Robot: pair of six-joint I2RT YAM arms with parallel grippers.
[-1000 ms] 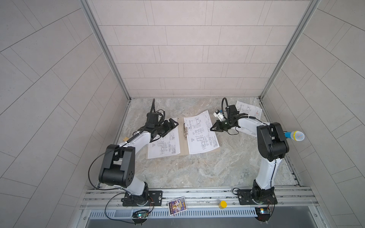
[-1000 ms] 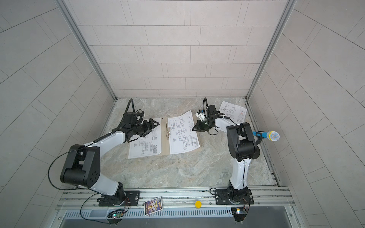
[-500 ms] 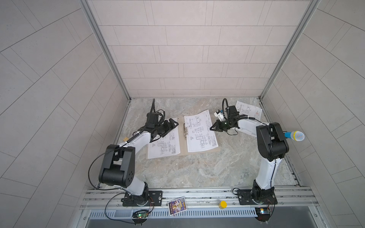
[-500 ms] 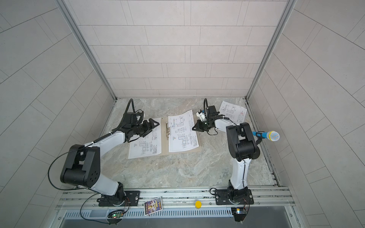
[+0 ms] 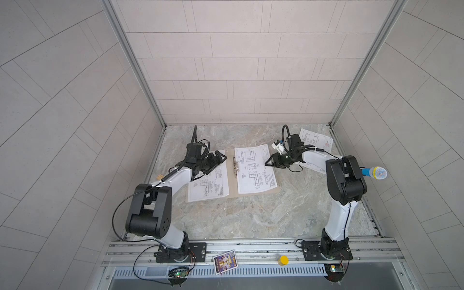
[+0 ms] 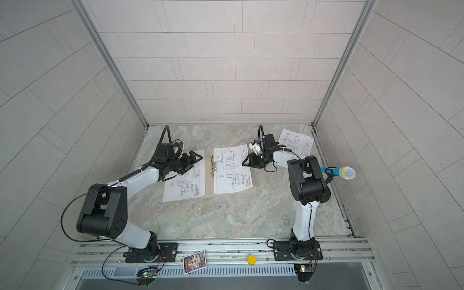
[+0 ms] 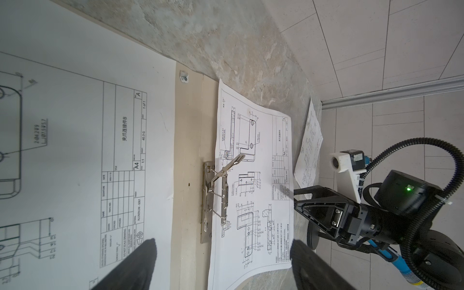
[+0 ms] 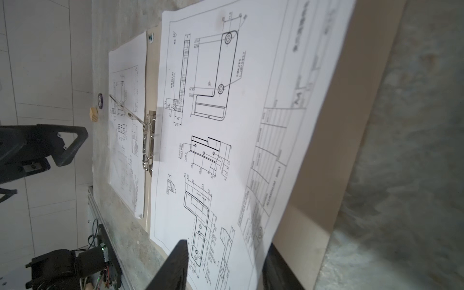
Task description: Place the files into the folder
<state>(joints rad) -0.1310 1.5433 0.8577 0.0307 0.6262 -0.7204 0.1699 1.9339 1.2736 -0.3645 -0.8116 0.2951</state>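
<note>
The tan folder (image 5: 232, 190) (image 6: 209, 187) lies open on the marble, its ring clip (image 5: 235, 165) (image 7: 216, 195) at the spine. One file (image 5: 211, 185) (image 6: 185, 185) covers its left half, another (image 5: 253, 170) (image 8: 226, 125) its right half. The third file (image 5: 316, 139) (image 6: 297, 140) lies by the back right wall, partly under the right arm. My left gripper (image 5: 221, 158) (image 7: 223, 241) hovers open over the left file's far edge. My right gripper (image 5: 267, 163) (image 8: 226, 243) is open, and the right file's slightly raised outer edge runs between its parted fingers.
A blue microphone (image 5: 374, 172) sticks out by the right arm's elbow. A small wooden block (image 8: 93, 114) lies left of the folder near the wall. A colourful card (image 5: 225, 261) and a yellow cap (image 5: 284, 259) sit on the front rail. Tiled walls close in on three sides.
My right gripper's jaws have parted from shut, letting go of the right file's edge. The left arm and the folder have not moved.
</note>
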